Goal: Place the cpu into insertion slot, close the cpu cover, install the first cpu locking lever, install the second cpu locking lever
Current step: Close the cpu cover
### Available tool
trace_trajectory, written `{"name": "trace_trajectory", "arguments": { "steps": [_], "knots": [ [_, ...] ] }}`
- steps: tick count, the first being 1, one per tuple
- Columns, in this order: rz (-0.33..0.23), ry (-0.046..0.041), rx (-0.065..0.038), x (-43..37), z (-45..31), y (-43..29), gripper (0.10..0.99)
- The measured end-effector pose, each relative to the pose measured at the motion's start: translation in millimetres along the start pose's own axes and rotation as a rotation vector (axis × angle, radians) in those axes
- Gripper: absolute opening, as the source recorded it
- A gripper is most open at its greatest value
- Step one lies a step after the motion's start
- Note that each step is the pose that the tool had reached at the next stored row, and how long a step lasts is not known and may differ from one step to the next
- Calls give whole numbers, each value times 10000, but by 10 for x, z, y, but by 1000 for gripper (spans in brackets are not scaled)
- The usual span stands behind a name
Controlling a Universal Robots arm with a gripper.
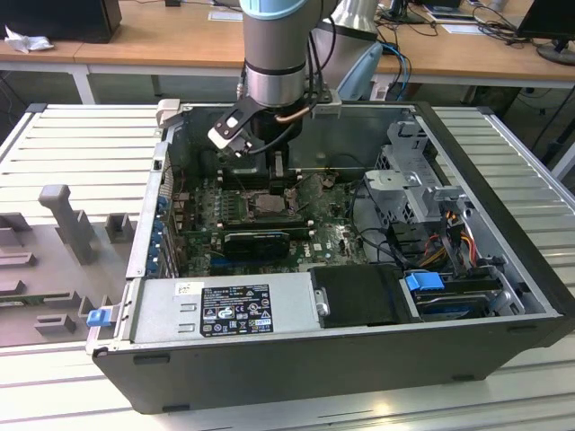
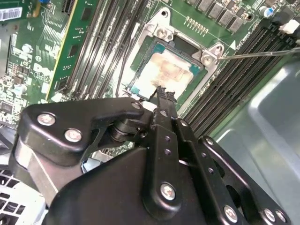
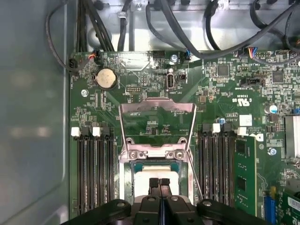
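Observation:
The cpu (image 2: 165,71), a pale silver-beige square, lies in the black-framed insertion slot (image 2: 140,70) on the green motherboard; the first wrist view also shows the cpu (image 3: 149,169). The cpu cover (image 3: 178,107), a thin silver frame, stands swung open beyond the slot. A thin locking lever (image 2: 262,53) sticks out beside the socket, unlatched. My gripper (image 2: 162,92) hovers just over the cpu's near edge, fingers shut together with nothing between them. In the exterior view the gripper (image 1: 268,175) reaches down into the open computer case above the slot (image 1: 269,205).
Long black memory slots (image 3: 93,173) flank the socket on both sides. Black cables (image 3: 187,28) run across the board's far end. The grey case wall (image 3: 33,117) is close by. A power supply (image 1: 225,310) and a drive cage (image 1: 418,193) sit inside the case.

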State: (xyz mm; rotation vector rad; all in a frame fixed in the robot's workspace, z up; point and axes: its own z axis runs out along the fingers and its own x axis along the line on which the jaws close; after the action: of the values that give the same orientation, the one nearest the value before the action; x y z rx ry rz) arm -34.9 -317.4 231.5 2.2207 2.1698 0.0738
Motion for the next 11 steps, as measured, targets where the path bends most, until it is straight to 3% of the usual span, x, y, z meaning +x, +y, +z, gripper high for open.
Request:
{"name": "trace_trajectory", "arguments": {
  "steps": [11],
  "knots": [
    [-1, 0, 1, 1, -155, 9, 106]
  ]
}}
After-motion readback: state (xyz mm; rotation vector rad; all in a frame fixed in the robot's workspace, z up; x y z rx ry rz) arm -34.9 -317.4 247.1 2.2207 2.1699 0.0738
